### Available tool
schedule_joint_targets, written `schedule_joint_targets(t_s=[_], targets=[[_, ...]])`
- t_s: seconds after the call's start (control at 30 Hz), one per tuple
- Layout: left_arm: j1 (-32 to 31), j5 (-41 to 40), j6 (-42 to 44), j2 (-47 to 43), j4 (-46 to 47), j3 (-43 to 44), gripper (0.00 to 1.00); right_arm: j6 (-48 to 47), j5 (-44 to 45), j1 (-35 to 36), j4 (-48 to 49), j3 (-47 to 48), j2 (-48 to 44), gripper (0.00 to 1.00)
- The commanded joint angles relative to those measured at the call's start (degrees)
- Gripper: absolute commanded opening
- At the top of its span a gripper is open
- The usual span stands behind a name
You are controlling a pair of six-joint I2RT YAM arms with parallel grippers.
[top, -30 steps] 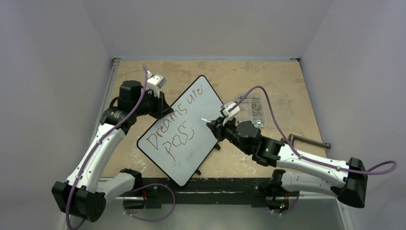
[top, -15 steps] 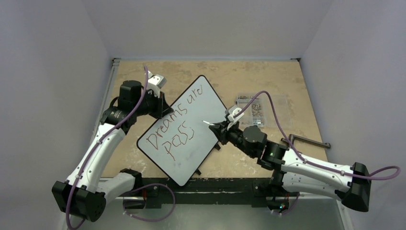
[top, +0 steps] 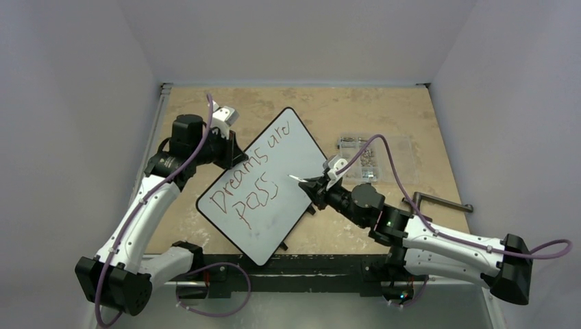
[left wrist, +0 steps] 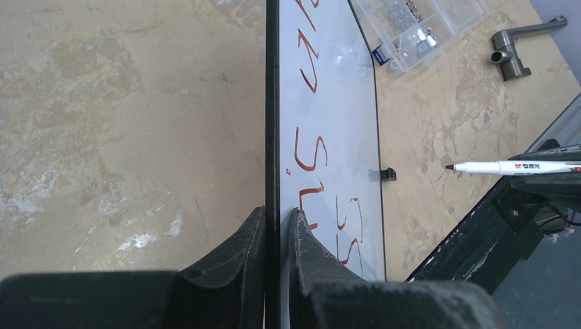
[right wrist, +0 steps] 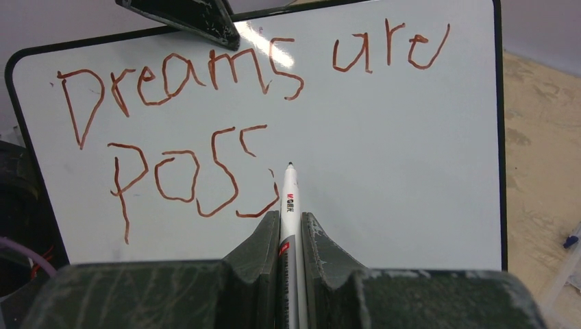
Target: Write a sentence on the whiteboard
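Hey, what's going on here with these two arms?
The left gripper clamps the whiteboard by its edge, holding it up. The right gripper holds a marker, its tip just off the board. The red writing reads "Dreams are poss", so the sentence looks unfinished.

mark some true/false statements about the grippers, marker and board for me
1. The left gripper clamps the whiteboard by its edge. True.
2. The right gripper is open. False: it is shut on the marker.
3. The marker's tip touches the whiteboard. False: the left wrist view shows a gap between them.
4. The writing is red. True.
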Motion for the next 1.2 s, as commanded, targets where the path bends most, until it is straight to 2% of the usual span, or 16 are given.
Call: schedule_joint_targets(t_s=[0.0,0.33,0.7,1.17], targets=[[-0.14,-2.73,4.10,0.56,1.41,-0.42,0.00,-2.23,-3.05,-0.32,5.27,0.03,1.31,0.00],[-0.14,-2.22,4.08,0.41,1.11,0.02,0.00,-4.44,-4.47,-0.34,8.13,2.20,7.09,0.00],[-0.14,-1.78,3.95,1.39,1.04,0.00,0.00,-4.38,1.97,-0.98,9.44,6.16,13.81,0.00],[-0.14,-1.51,3.83,1.19,0.96,-0.07,0.00,-3.06,-0.42,-3.41,8.73,10.79,20.92,0.00]])
